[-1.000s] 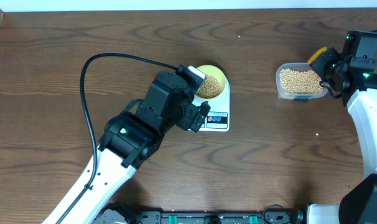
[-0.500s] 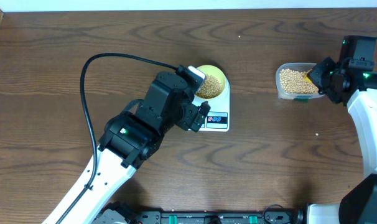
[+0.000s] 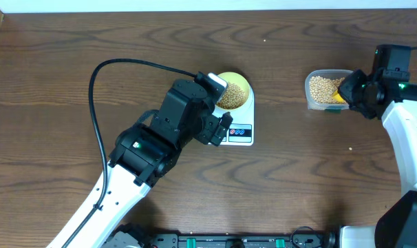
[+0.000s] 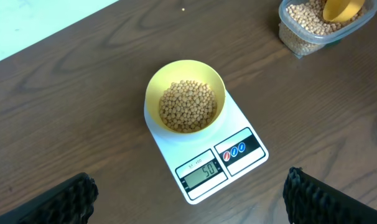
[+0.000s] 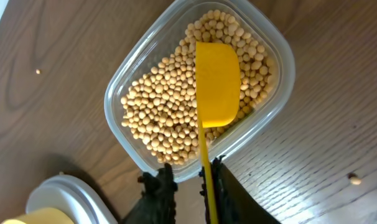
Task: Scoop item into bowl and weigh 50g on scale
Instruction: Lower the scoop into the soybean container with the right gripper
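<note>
I am reading 50 on the scale (image 4: 204,165) under the bowl (image 4: 152,87) of beans (image 4: 187,106), so weighing is looking complete. Left claw (image 4: 188,177) is hanging spread; right claw (image 5: 190,177) is flanking the scoop (image 5: 216,84) handle, grip I cannot tell.

one each: bowl (image 4: 185,70), scale (image 4: 237,117), scoop (image 5: 217,84), tub (image 5: 112,106)

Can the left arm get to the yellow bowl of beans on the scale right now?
Probably yes. The left pincer hangs open above the bowl, which sits on the scale with beans inside. Nothing lies between them; the scoop and tub are off to the side.
</note>
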